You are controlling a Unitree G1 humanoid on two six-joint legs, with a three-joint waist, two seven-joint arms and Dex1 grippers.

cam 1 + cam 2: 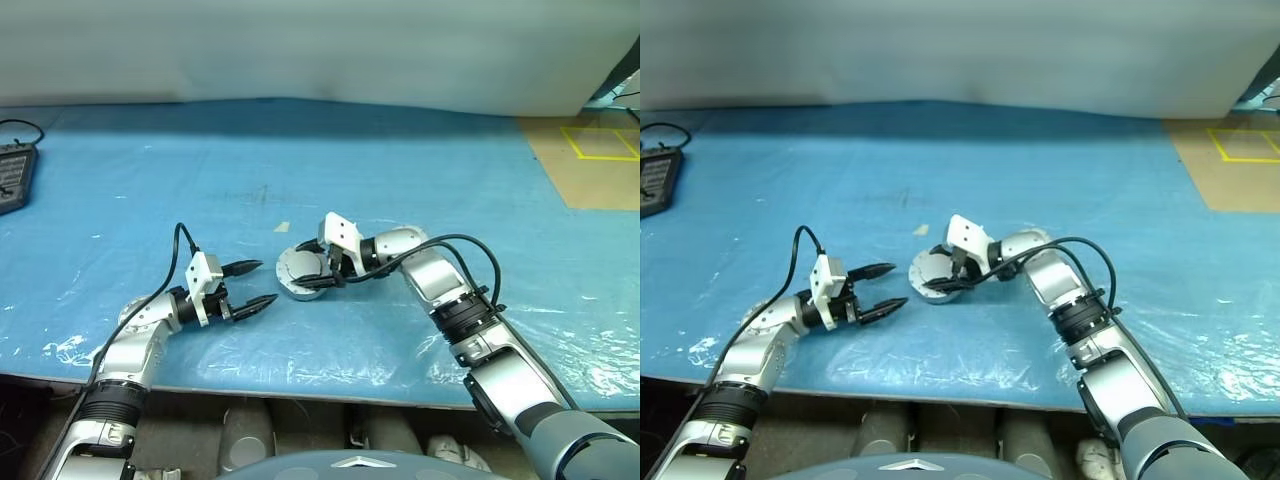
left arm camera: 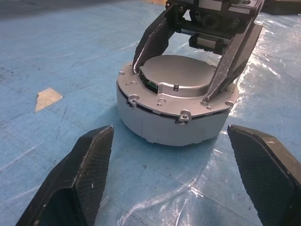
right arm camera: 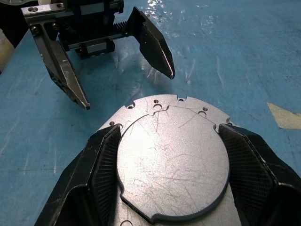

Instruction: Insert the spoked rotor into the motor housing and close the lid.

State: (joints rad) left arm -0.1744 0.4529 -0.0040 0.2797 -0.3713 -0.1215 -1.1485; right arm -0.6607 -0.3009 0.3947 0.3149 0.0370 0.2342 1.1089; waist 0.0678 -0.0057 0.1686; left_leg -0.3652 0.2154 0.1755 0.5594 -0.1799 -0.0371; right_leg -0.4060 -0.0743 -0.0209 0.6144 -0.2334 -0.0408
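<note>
The motor housing (image 1: 288, 272), a short round silver cylinder, stands on the blue table cover near the middle front. A flat round silver lid (image 3: 171, 165) lies on top of it, slightly raised above the housing's flange (image 2: 160, 101). My right gripper (image 1: 318, 272) reaches in from the right, and its two black fingers (image 2: 153, 40) press against opposite sides of the lid's rim. My left gripper (image 1: 266, 282) hovers just left of the housing, pointing at it, open and empty. The spoked rotor is hidden.
A small beige scrap (image 1: 282, 227) lies on the cover just behind the housing. At the far left edge sits a dark device with a cable (image 1: 12, 175). A brown board with yellow tape (image 1: 600, 150) lies at the back right. The table's front edge runs close below both arms.
</note>
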